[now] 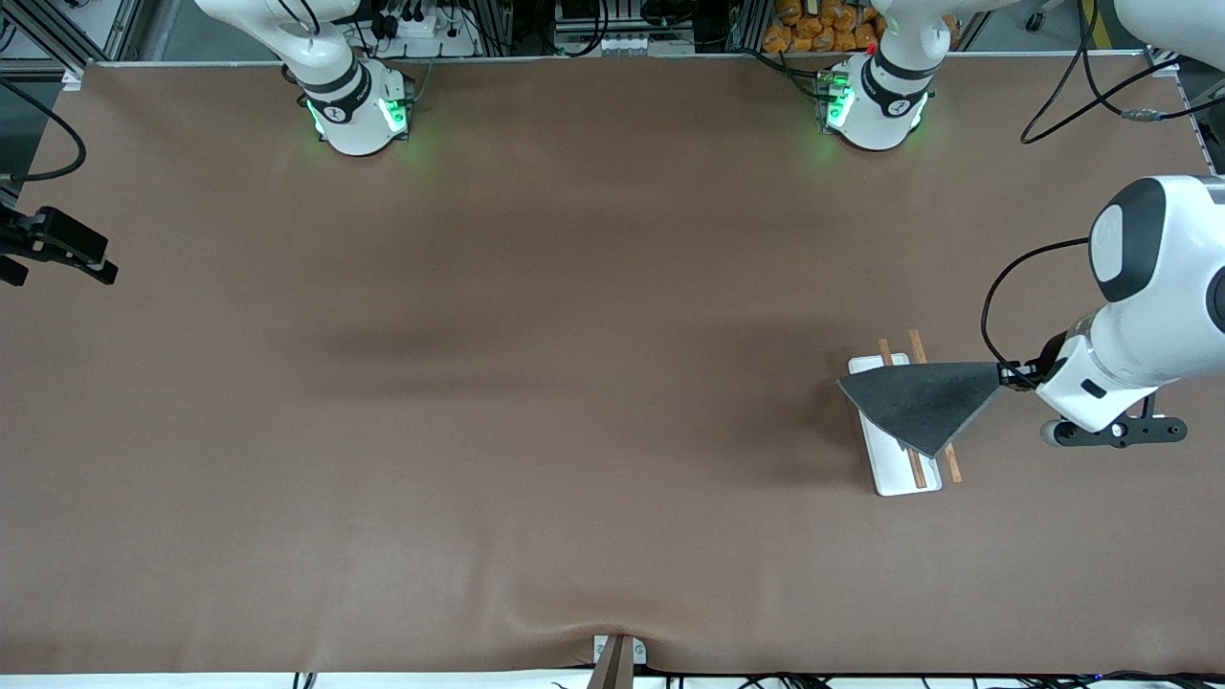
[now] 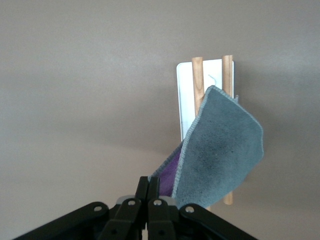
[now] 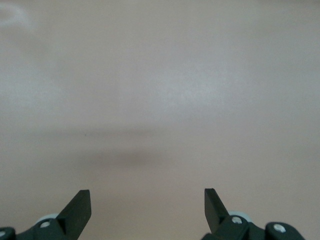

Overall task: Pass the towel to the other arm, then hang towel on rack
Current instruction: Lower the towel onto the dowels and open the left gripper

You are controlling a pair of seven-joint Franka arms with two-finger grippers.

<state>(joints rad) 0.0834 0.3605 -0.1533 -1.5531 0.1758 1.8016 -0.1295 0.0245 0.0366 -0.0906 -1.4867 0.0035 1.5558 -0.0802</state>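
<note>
The dark grey towel (image 1: 924, 402) spreads over the middle of the rack (image 1: 895, 474), hiding part of both wooden rods (image 1: 917, 344). My left gripper (image 1: 1007, 373) is shut on one corner of the towel, beside the rack toward the left arm's end of the table. In the left wrist view the towel (image 2: 220, 150) runs from the left gripper (image 2: 148, 181) out over the rods (image 2: 197, 80) and the white tray (image 2: 186, 100), with a purple underside showing. My right gripper (image 3: 147, 200) is open over bare table with nothing between its fingers; its black hand (image 1: 57, 247) shows at the right arm's end.
My two arms reach in from opposite ends of the table. A black cable (image 1: 991, 306) loops from the left wrist above the rack. A small clamp (image 1: 612, 658) sits at the nearest table edge.
</note>
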